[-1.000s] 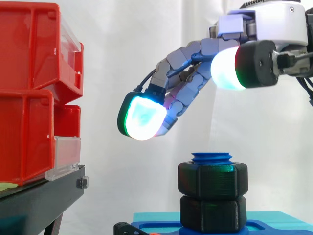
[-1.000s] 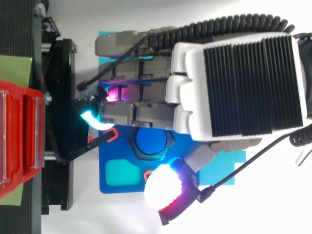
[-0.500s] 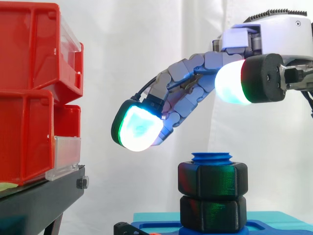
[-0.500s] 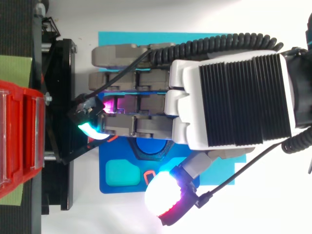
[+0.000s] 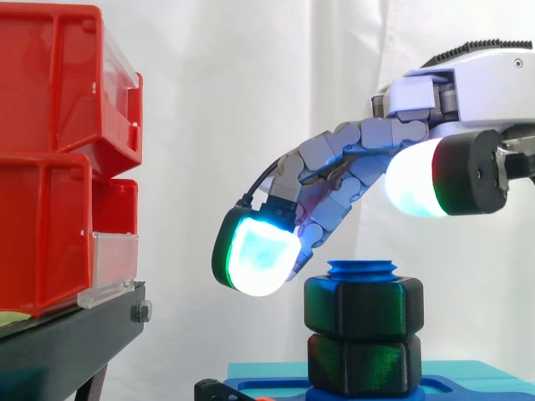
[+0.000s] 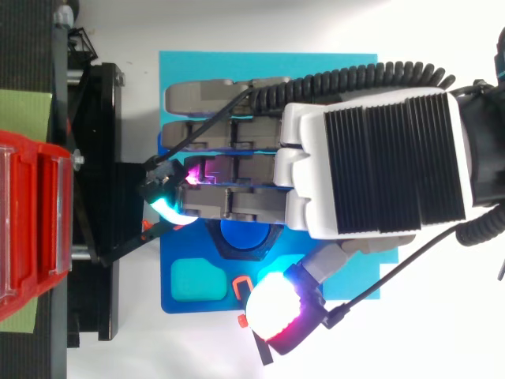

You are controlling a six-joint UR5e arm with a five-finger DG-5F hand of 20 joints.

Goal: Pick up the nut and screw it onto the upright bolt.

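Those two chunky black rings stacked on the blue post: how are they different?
The upper nut sits just below the top of the blue bolt, under the hand. The lower nut rests on the blue base. The upper nut also looks slightly wider than the lower nut. Both are black, faceted and upright on the same bolt, stacked with no visible gap.

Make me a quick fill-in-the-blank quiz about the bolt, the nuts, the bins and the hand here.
The bolt is ___ in colour.
It carries ___ black nuts, stacked.
The bins are ___.
The hand hangs ___ the nuts, holding nothing.
Missing words: blue; two; red; above.
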